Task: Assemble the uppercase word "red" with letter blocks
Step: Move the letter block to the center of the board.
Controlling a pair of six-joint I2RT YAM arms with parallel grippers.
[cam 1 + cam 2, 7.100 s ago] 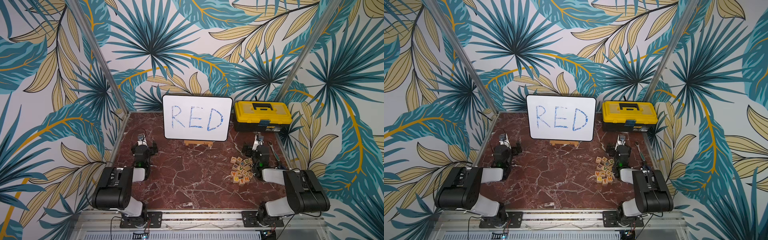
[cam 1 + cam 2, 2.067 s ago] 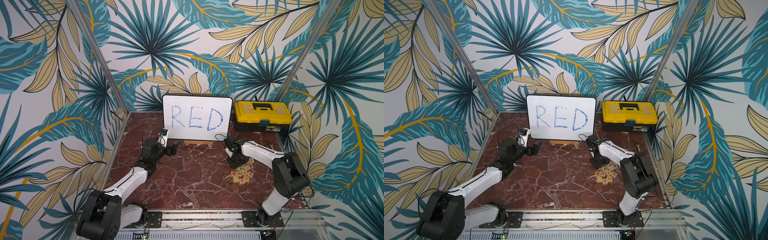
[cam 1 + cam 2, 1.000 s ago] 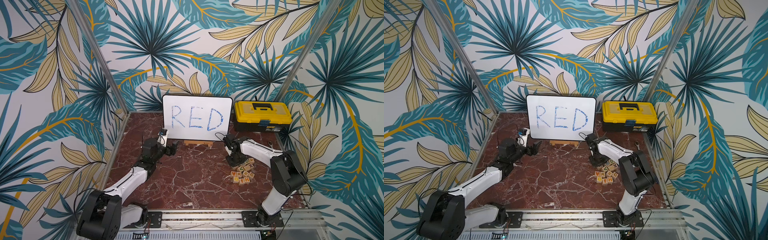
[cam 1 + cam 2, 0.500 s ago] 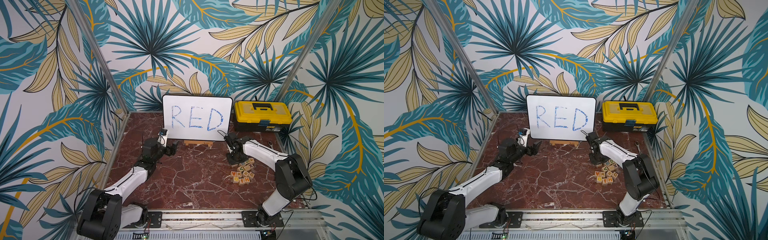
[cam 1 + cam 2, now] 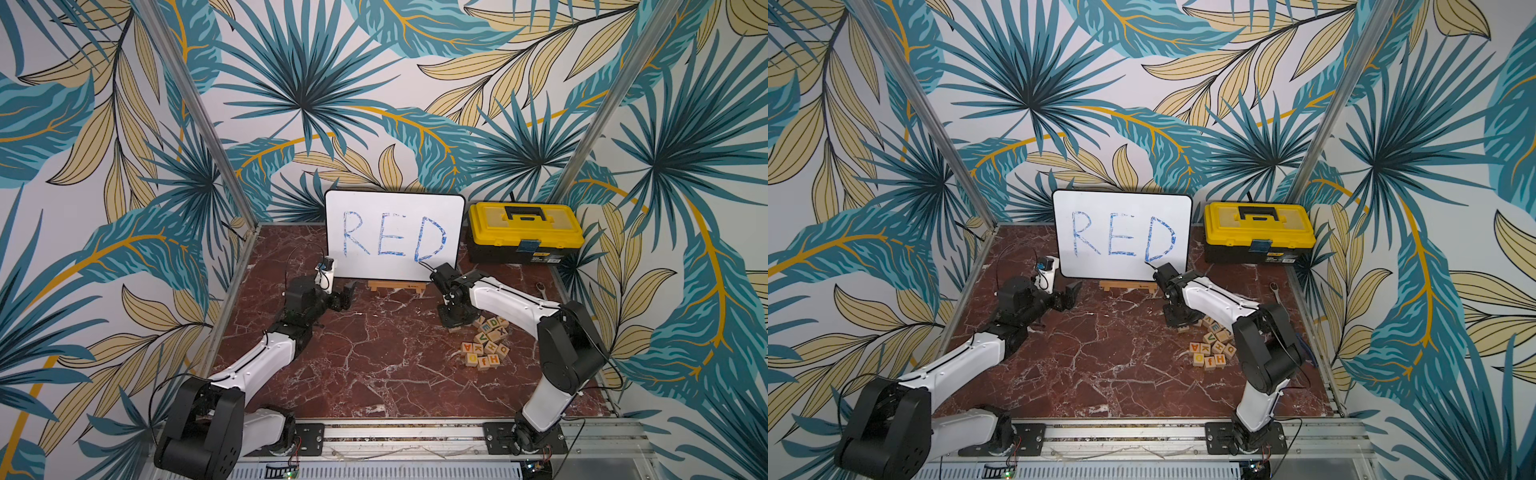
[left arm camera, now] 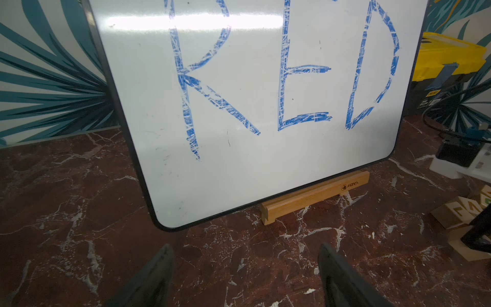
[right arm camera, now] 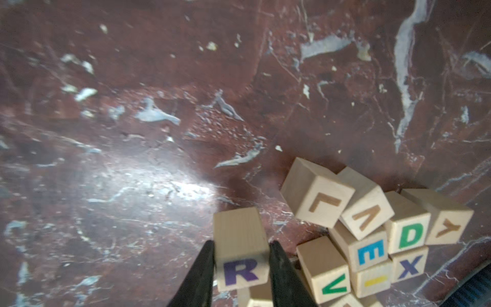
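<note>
Our right gripper (image 7: 240, 268) pinches the R block (image 7: 240, 255), with the E block (image 7: 368, 251) and D block (image 7: 407, 234) close beside it.

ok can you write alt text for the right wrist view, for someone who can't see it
The right end effector is shut on a pale wooden block with a dark purple R on its near face, over a dark red marble tabletop. Beside it lies a heap of other letter blocks, showing L, V, a green D, a blue E and X.
</note>
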